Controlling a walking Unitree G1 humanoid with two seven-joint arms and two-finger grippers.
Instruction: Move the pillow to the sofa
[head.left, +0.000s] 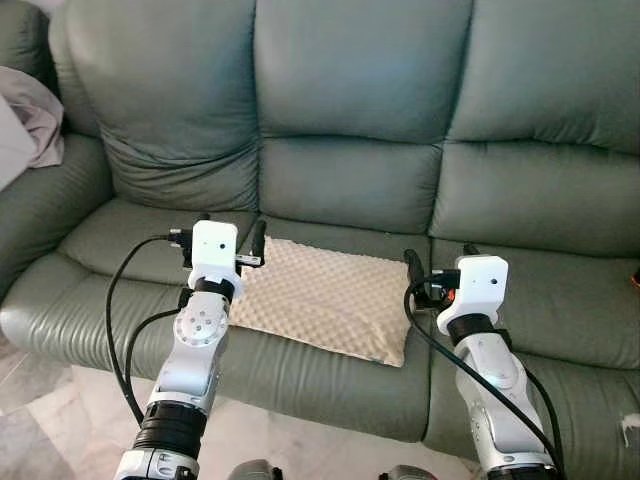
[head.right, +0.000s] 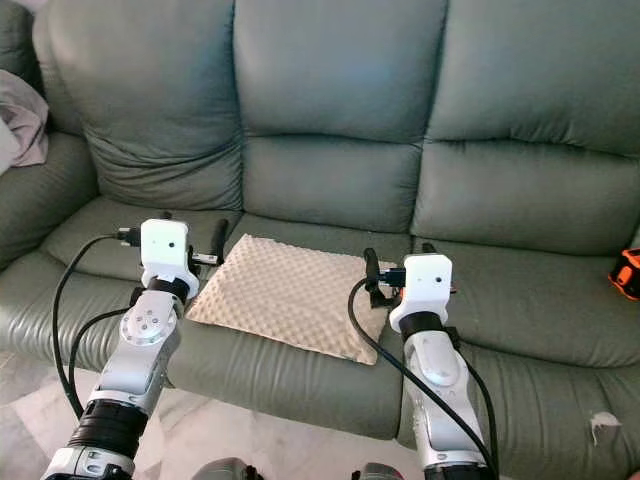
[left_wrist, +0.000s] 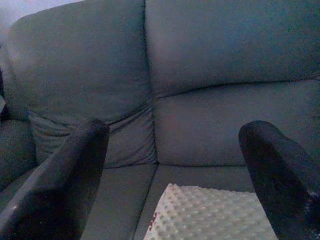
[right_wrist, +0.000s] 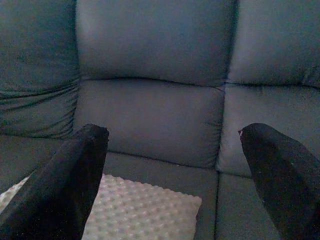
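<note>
Beige, dimple-textured rectangular pillow (head.left: 322, 296) lay flat on the middle seat cushion of a grey-green leather three-seat sofa (head.left: 360, 120), between the two sets of black fingers. Left gripper (head.left: 228, 240) hovered at the pillow's left end, fingers (left_wrist: 60, 180) spread wide and empty. Right gripper (head.left: 437, 268) hovered at the pillow's right end, fingers (right_wrist: 57, 180) likewise spread, gripping nothing. Crumpled pale cloth (head.left: 25, 120) rested on the sofa's far left arm, well apart.
</note>
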